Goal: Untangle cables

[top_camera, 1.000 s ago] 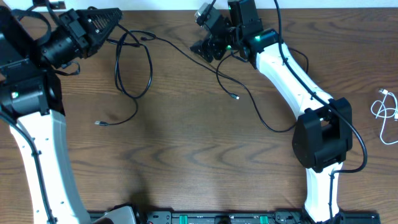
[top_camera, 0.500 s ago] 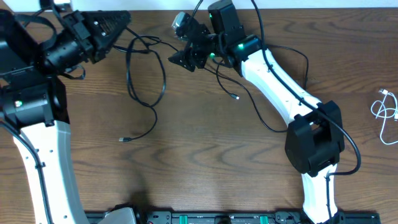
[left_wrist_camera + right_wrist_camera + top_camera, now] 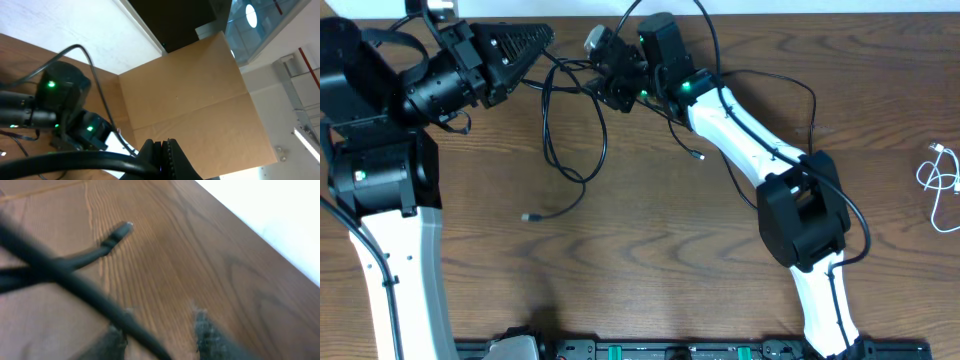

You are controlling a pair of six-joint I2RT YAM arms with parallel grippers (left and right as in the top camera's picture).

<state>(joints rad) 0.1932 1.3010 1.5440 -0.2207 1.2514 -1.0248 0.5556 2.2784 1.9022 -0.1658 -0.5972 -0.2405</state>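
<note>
Right hand (image 3: pixel 603 90) has swung left, part-open astride the black cable (image 3: pixel 603 135) the left hand (image 3: pixel 545 35) clamps; pulling could tighten tangles

Wooden table (image 3: pixel 650 280), black cables (image 3: pixel 545 130), white cable (image 3: pixel 940 180) (coiled)

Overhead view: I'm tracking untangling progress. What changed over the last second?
The left tool, shut on the black cable, swung right, dragging its loop rightward. The right tool swept left toward it, jaws apart. The white cable stayed put.
</note>
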